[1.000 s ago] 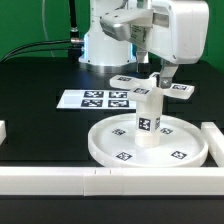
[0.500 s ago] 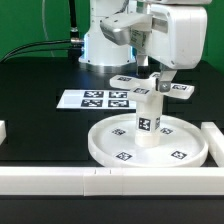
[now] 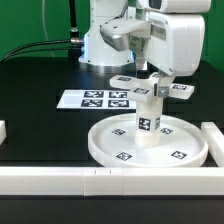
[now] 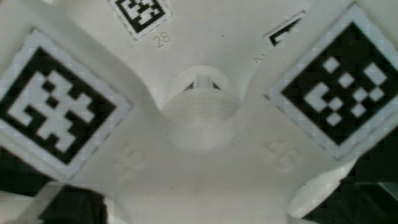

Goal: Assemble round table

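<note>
The large round rimmed disc point(image 3: 115, 145) lies flat on the black surface. The short thick cylinder leg point(image 3: 150, 115) stands upright on its middle. The cross-shaped foot point(image 3: 150, 90) sits on top of the leg, tags facing up. My gripper point(image 3: 159, 76) is down among the foot's arms, its fingers apart and holding nothing. In the wrist view the foot point(image 4: 205, 110) fills the picture, with two tagged arms either side. My gripper point(image 4: 210, 205) straddles one arm, and a blurred fingertip point(image 4: 324, 192) shows beside it.
The marker board point(image 3: 95, 99) lies on the exterior view's left of the foot. Long white bars edge the surface at the front point(image 3: 90, 178) and at the exterior view's right point(image 3: 214, 135). The robot base point(image 3: 103, 45) stands behind.
My gripper has moved down a little toward the foot. The foot, leg and disc have stayed in place.
</note>
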Available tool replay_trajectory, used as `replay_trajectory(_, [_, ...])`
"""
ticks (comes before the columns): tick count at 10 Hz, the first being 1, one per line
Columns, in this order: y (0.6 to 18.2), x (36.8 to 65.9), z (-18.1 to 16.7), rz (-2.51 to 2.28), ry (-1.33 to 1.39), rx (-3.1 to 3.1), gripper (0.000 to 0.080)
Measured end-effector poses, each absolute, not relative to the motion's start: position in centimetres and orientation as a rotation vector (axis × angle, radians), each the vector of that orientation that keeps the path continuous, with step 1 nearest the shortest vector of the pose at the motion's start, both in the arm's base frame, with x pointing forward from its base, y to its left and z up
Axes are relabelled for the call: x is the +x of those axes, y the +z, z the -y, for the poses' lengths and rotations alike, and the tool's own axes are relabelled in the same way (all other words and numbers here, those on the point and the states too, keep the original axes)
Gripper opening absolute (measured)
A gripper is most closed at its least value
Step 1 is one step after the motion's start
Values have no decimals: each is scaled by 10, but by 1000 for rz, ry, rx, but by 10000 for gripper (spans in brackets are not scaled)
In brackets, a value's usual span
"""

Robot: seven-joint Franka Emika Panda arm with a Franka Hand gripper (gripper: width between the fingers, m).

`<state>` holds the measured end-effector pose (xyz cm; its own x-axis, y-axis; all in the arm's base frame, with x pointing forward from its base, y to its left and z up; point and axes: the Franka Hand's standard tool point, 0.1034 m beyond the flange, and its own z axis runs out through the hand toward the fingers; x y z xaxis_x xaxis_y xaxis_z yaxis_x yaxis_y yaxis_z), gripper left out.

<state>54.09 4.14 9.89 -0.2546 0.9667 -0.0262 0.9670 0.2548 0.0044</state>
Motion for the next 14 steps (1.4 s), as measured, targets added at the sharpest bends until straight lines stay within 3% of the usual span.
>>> replay_trajectory(1, [99, 541, -41, -2470, -19, 1903, 528])
replay_trajectory(2, [99, 541, -41, -2469, -19, 1905, 528])
replay_trajectory(3, [99, 541, -41, -2468, -19, 1905, 442])
replay_trajectory(6, [99, 541, -40, -2429, -19, 1955, 442])
replay_trajectory(14, [98, 538, -35, -1433, -4, 2810, 443])
